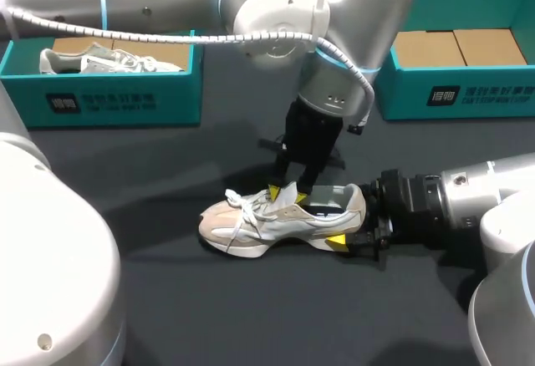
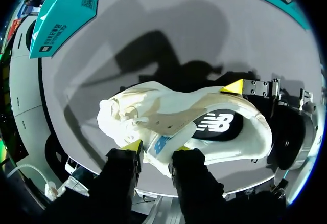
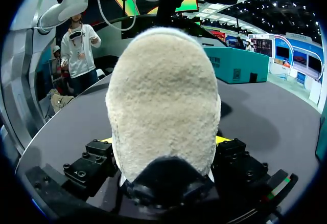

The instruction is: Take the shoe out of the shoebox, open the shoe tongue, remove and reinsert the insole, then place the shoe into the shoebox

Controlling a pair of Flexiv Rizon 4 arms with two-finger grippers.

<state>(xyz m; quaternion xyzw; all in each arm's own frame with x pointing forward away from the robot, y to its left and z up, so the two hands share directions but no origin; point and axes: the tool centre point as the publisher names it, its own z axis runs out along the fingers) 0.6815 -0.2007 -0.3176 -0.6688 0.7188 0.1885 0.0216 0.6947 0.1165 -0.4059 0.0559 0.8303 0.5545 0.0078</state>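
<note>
A cream and white shoe (image 1: 251,220) lies on its sole on the dark table, toe pointing left. My left gripper (image 1: 287,193) comes down from above and is shut on the shoe tongue (image 2: 159,143), one yellow tip on each side of it. The dark insole (image 2: 217,124) shows inside the shoe's opening. My right gripper (image 1: 347,216) comes in level from the right and is shut on the shoe's heel (image 3: 163,96), with its fingers (image 3: 104,141) against both sides of it. In the left wrist view the right gripper's yellow fingertip (image 2: 232,87) rests on the heel's side.
A teal shoebox (image 1: 117,99) at the back left holds a second white shoe (image 1: 109,61). Another teal shoebox (image 1: 468,90) stands at the back right with only its cardboard floor showing. Bare table lies in front of the shoe.
</note>
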